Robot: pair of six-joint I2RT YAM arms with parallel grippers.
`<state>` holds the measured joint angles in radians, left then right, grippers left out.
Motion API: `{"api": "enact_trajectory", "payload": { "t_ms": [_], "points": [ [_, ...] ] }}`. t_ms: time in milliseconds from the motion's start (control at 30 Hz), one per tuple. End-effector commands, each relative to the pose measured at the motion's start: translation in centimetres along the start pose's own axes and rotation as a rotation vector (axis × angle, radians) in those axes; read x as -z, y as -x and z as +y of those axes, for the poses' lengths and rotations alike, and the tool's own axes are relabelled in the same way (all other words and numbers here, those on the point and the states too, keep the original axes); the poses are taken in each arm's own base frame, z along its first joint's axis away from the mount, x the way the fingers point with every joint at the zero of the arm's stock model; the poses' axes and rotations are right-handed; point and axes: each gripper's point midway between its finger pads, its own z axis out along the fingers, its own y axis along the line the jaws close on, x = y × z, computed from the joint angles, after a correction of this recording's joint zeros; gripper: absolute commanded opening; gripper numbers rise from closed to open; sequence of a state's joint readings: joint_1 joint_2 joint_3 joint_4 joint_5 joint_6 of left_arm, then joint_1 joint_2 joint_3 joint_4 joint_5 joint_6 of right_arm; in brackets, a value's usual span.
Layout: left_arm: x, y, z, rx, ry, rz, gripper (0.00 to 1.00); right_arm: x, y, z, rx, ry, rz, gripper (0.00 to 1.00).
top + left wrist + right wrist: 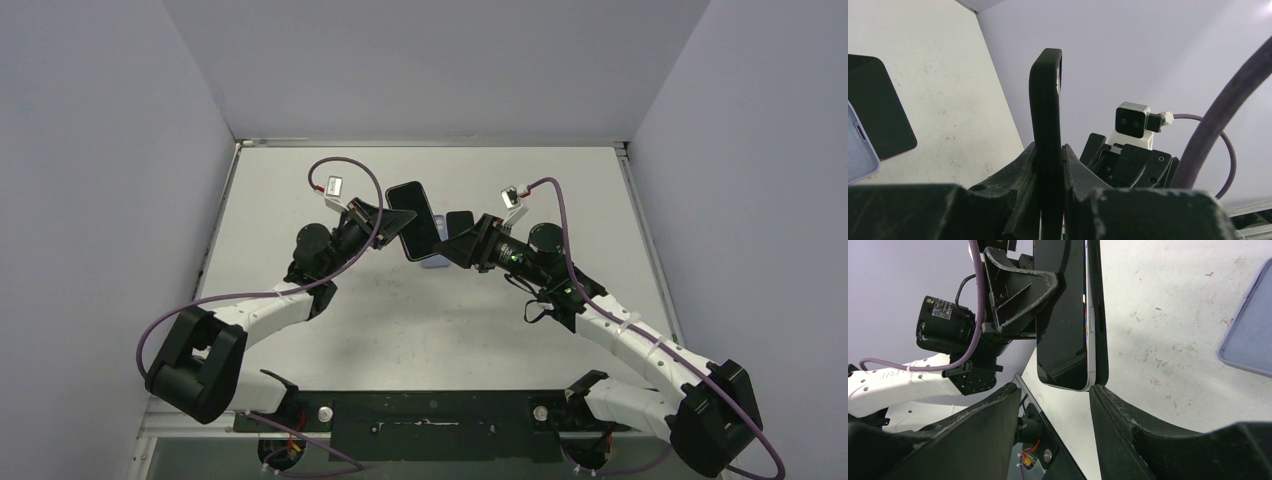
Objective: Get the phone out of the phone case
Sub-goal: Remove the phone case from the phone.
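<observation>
A phone with a dark screen and silver rim sits in a black case. My left gripper is shut on the cased phone and holds it above the table. In the left wrist view the case stands edge-on between the fingers of the left gripper. My right gripper is open. Its fingers spread wide just below the phone's lower end, and the right gripper holds nothing. One fingertip sits close to the case's corner.
A lavender case lies on the table below the grippers, also showing in the right wrist view and the left wrist view. A second dark phone lies beside it. Grey walls enclose the table.
</observation>
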<state>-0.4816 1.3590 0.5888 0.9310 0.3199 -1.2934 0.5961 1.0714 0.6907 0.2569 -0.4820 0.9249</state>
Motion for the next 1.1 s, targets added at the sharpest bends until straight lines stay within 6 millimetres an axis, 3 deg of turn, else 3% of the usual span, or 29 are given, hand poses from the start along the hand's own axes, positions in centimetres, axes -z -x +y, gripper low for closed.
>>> {"api": "enact_trajectory", "payload": {
  "t_ms": [0, 633, 1067],
  "points": [
    [0.2, 1.0, -4.9, -0.058, -0.154, -0.04, 0.0, -0.2, 1.6, 1.9, 0.037, 0.055, -0.037, 0.53],
    [0.3, 0.0, -6.4, -0.032, -0.218, -0.022, 0.0, -0.7, 1.0, 2.5, 0.015, 0.109, -0.016, 0.51],
    [0.2, -2.2, -8.2, 0.074, -0.306, 0.001, 0.0, -1.5, 1.0, 3.7, 0.004, 0.197, -0.005, 0.47]
  ]
}}
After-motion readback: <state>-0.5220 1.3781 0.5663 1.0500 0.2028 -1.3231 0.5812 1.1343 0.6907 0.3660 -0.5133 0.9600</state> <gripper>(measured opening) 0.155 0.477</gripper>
